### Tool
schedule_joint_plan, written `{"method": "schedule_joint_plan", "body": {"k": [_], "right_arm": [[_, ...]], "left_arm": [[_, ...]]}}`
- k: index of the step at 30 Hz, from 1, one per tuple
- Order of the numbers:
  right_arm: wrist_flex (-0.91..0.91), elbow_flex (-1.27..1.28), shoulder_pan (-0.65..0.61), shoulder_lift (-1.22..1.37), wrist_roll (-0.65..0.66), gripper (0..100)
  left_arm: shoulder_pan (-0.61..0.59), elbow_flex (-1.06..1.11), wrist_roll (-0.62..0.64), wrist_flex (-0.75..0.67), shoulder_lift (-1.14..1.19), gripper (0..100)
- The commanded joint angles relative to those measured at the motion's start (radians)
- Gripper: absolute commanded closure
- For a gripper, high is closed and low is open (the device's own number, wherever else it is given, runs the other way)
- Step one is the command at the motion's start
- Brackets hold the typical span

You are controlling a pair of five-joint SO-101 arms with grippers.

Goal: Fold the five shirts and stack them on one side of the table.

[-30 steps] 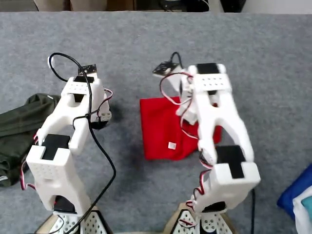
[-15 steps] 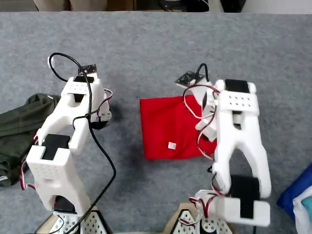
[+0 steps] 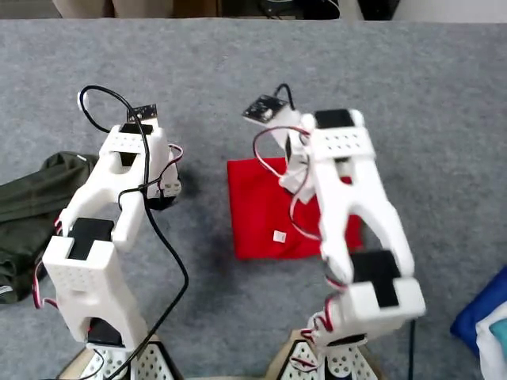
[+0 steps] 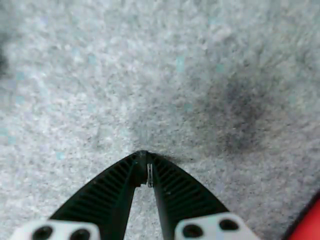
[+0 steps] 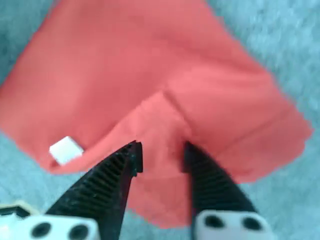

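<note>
Soft matt cloth: red shirt (image 3: 261, 214); rough grey felt: table (image 3: 238, 71).

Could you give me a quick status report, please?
Left gripper shut, empty, above table. Right gripper open over red shirt. Nothing in the way.

Robotics lab — grey felt table (image 3: 444, 95)

Our left pincer (image 4: 145, 169) points down, its fingers pressed together; our right pincer (image 5: 161, 150) points down, fingers parted.
</note>
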Motion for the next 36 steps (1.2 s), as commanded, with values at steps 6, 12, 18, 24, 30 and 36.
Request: {"method": "schedule_joint_plan", "body": {"k": [6, 12, 18, 24, 30, 36], "right_arm": [[0.035, -0.203, -0.104, 0.197, -0.107, 76.5], [0.041, -0.173, -0.122, 0.214, -0.157, 76.5], [0.064, -0.134, -0.053, 0.213, -0.157, 83.0], [0.061, -0.099, 0.010, 0.219, -0.150, 90.1], [0.041, -0.073, 0.015, 0.213, -0.157, 97.7], [0.063, -0.081, 0.015, 0.206, -0.157, 99.3]], "left_arm": [[-0.041, -0.015, 0.005, -0.069, -0.024, 98], [-0.041, -0.017, 0.005, -0.071, -0.022, 98], [-0.041, -0.017, 0.005, -0.071, -0.022, 98], [-0.041, -0.017, 0.005, -0.071, -0.022, 98], [-0.041, -0.017, 0.005, -0.071, -0.022, 98], [-0.041, -0.017, 0.005, -0.071, -0.022, 98]]}}
